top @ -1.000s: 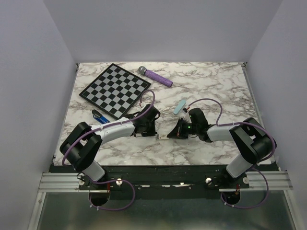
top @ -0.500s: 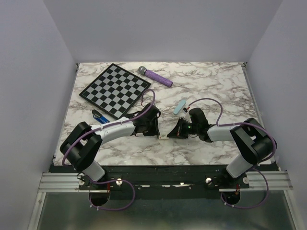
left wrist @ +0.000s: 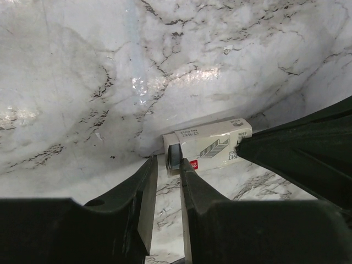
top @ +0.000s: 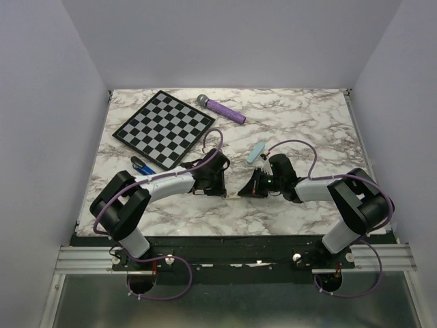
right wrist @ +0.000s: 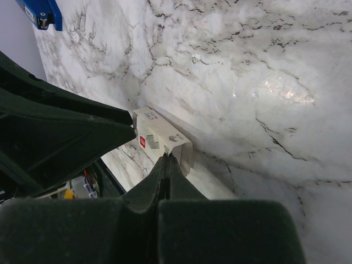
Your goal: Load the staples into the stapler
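Left fingers point(left wrist: 195, 192) stand a narrow gap apart at the open end of the one small white cardboard staple box point(left wrist: 212, 144), where a grey piece point(left wrist: 175, 157) shows inside, against one fingertip. Right fingers point(right wrist: 151, 184) are pressed together, tips at the box's other end; whether they pinch a flap cannot be told. On the marble bench point(top: 307, 123) lie one dark blue mini stapler point(top: 141, 165), well left of the box and just beside one black-and-white chessboard point(top: 164, 128), one purple microphone point(top: 220, 108) and one pale blue flat bar point(top: 257, 151).
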